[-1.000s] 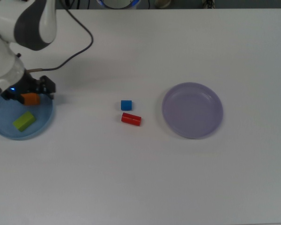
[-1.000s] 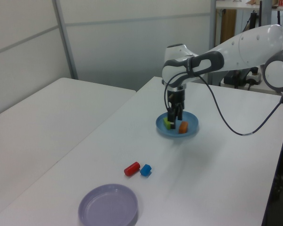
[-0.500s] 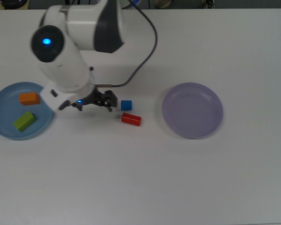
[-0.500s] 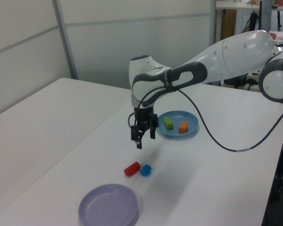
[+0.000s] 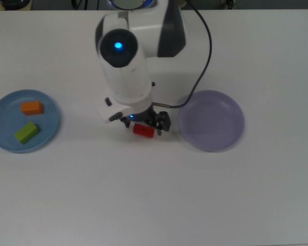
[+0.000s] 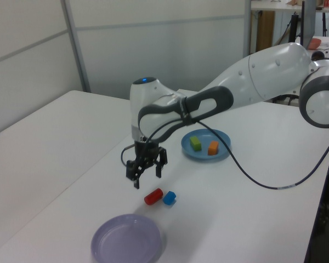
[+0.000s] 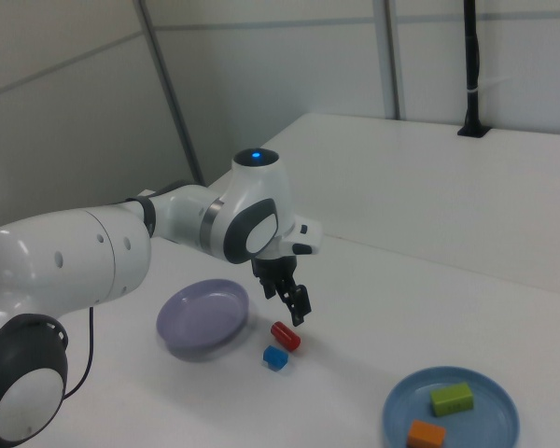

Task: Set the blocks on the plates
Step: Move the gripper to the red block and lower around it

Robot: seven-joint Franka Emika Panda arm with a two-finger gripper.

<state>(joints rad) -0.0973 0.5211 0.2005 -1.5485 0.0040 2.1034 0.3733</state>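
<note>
Top view: arm is seen over the table (image 5: 154, 205) centre, w/ the gripper (image 5: 153, 122) placed just above the red block (image 5: 143, 130); the blue cube is hidden under the arm in the top view. Left view: gripper (image 6: 146, 170) is held off the table, fingers (image 6: 159, 171) spread apart, nothing gripped betw. them. Red block (image 6: 153, 196) and blue cube (image 6: 169, 198) are seen lying side by side on the table, touching or nearly so, just below the gripper in the left view. Right view: same pair is seen, red block (image 7: 286, 336) nearer the gripper (image 7: 293, 304), blue cube (image 7: 275, 357) just beside it. Lavender plate (image 5: 211, 120) is seen at the top view's right, near the red block but apart from it; no block is held on it. Light blue plate (image 5: 0, 110) is seen at the top view's far left, well apart from the gripper. Orange block (image 5: 32, 107) and green block (image 5: 26, 132) are both found on the light blue plate, close together, not touching. Both are lying flat (left view, right view agree).
</note>
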